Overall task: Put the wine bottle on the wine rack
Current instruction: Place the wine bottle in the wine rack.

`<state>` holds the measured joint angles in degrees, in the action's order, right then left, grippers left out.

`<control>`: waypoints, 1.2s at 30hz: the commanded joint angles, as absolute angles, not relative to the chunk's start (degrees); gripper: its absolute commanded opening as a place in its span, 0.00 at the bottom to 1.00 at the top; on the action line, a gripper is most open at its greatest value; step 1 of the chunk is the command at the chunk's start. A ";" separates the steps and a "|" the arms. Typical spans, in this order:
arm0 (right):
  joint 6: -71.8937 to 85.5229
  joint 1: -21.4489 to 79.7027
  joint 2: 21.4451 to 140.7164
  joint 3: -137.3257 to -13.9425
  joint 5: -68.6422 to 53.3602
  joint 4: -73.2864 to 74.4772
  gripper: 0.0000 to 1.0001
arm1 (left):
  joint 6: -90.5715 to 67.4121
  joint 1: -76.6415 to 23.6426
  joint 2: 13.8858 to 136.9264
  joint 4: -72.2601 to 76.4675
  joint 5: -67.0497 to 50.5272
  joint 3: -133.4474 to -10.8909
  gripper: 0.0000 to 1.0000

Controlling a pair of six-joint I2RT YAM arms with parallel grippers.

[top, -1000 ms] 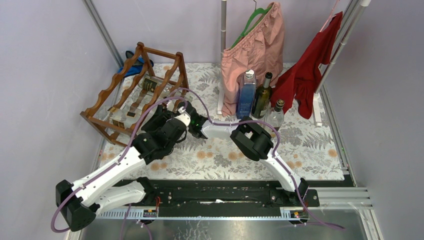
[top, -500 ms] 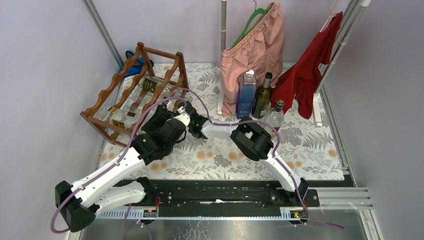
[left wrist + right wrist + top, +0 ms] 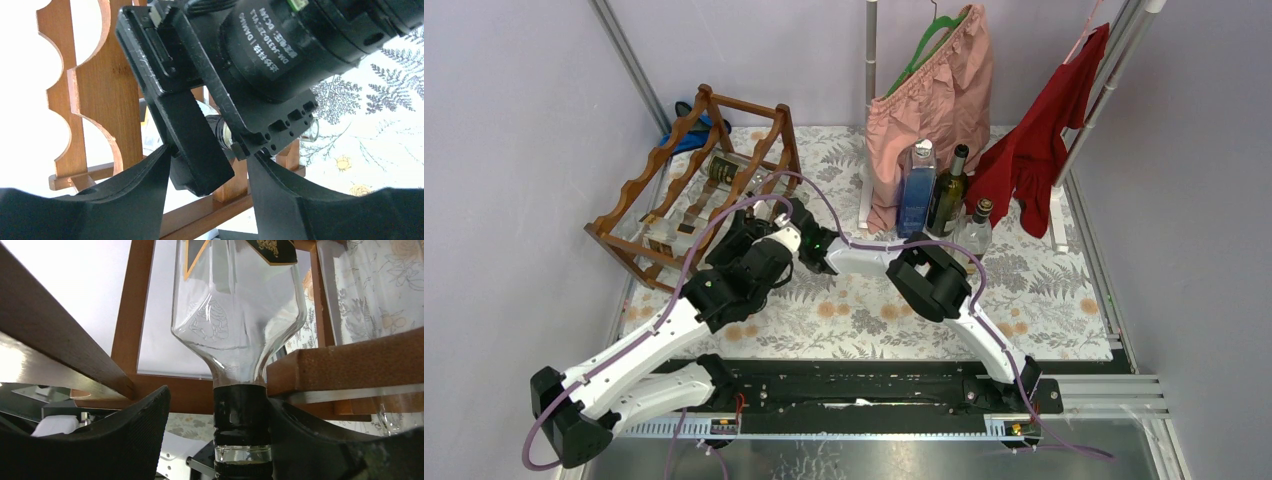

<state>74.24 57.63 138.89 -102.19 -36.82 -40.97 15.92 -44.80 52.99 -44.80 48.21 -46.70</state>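
The reddish-brown wine rack [image 3: 686, 190] stands at the back left. In the right wrist view its wooden rails [image 3: 345, 365] frame a clear wine bottle [image 3: 239, 315] with a black neck [image 3: 242, 425]. The bottle lies in the rack with its neck pointing out. My right gripper [image 3: 218, 400] is open around that neck: the left finger stands apart, the right finger is at or very near it. My left gripper [image 3: 207, 157] is open and empty just behind the right gripper's black body [image 3: 240, 75], in front of the rack [image 3: 100, 90].
Other bottles lie in the rack [image 3: 717, 167]. A blue bottle [image 3: 916, 190], a dark green bottle [image 3: 947, 192] and a small clear bottle [image 3: 975, 230] stand at the back. A pink garment [image 3: 934, 90] and a red one [image 3: 1044, 130] hang behind them.
The left gripper has barely shifted, and the right gripper has stayed in place. The left arm has stayed close behind the right gripper.
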 commanded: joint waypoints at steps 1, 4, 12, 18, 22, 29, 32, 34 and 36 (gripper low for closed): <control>62.09 58.79 137.90 -105.14 -36.40 -32.07 0.72 | 12.50 -44.15 52.88 -48.84 42.80 -48.56 0.64; 61.77 58.79 138.07 -104.74 -36.39 -31.82 0.71 | 11.74 -44.14 52.29 -51.87 40.72 -51.10 0.66; 58.15 58.80 138.44 -105.60 -36.24 -29.99 0.70 | 11.60 -44.15 50.18 -59.03 34.54 -58.20 0.71; 54.84 58.84 138.86 -106.34 -36.19 -28.01 0.70 | 12.15 -44.12 48.67 -63.58 28.63 -63.91 0.71; 52.61 58.97 139.03 -106.19 -35.82 -27.02 0.70 | 11.47 -44.13 45.99 -67.66 27.86 -67.29 0.73; 44.66 59.39 138.92 -106.73 -34.67 -23.81 0.70 | 4.70 -44.12 45.57 -71.38 30.65 -77.60 0.76; 40.30 59.49 138.63 -106.98 -33.80 -22.06 0.70 | 2.78 -44.13 47.82 -71.50 32.42 -82.90 0.76; 36.15 59.81 138.30 -107.44 -32.81 -19.81 0.70 | 2.58 -44.17 49.03 -70.93 33.09 -86.06 0.76; 31.32 60.15 137.76 -107.62 -31.57 -18.00 0.70 | 2.98 -44.15 49.68 -69.97 33.49 -88.42 0.76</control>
<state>62.54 57.78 137.93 -106.80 -37.01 -27.31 4.95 -44.40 48.05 -70.76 31.18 -84.09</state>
